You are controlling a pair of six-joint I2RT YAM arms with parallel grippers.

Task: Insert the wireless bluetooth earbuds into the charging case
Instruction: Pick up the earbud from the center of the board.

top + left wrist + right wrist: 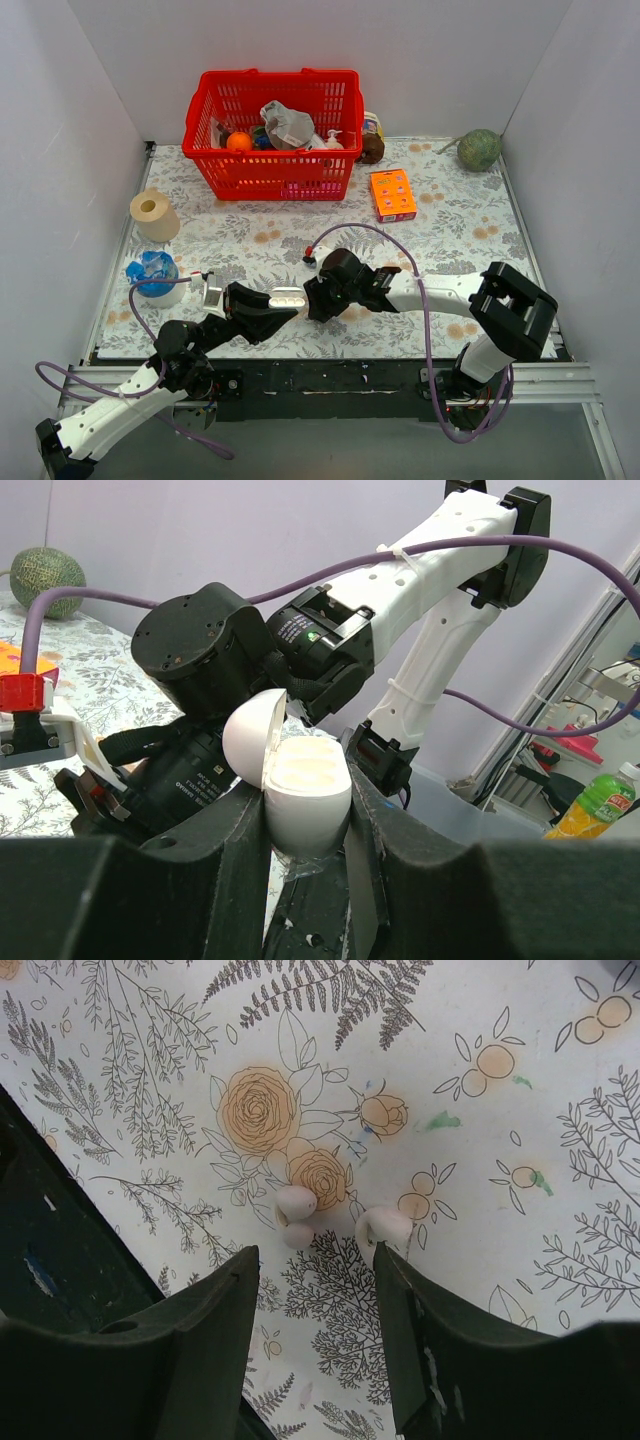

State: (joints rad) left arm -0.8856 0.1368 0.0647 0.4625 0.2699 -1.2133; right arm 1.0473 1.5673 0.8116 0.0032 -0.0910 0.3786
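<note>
My left gripper (pixel 305 825) is shut on the charging case (pixel 308 800), a pale glossy oval pod held upright above the table. Its lid (pixel 250 738) is hinged open to the left and a row of small hollows shows in its top. From above, the case (pixel 288 298) sits right beside my right gripper (pixel 318 304). In the right wrist view, two small pale earbuds lie on the floral cloth: one (pixel 295 1212) just ahead of the left finger, the other (pixel 385 1227) touching the right fingertip. My right gripper (pixel 315 1255) hangs open over them, holding nothing.
A red basket (pixel 205 130) full of items stands at the back. An orange box (pixel 393 194) lies to its right, a green melon (pixel 479 150) in the far right corner. A paper roll (pixel 154 214) and a blue-topped cup (pixel 155 275) stand at the left.
</note>
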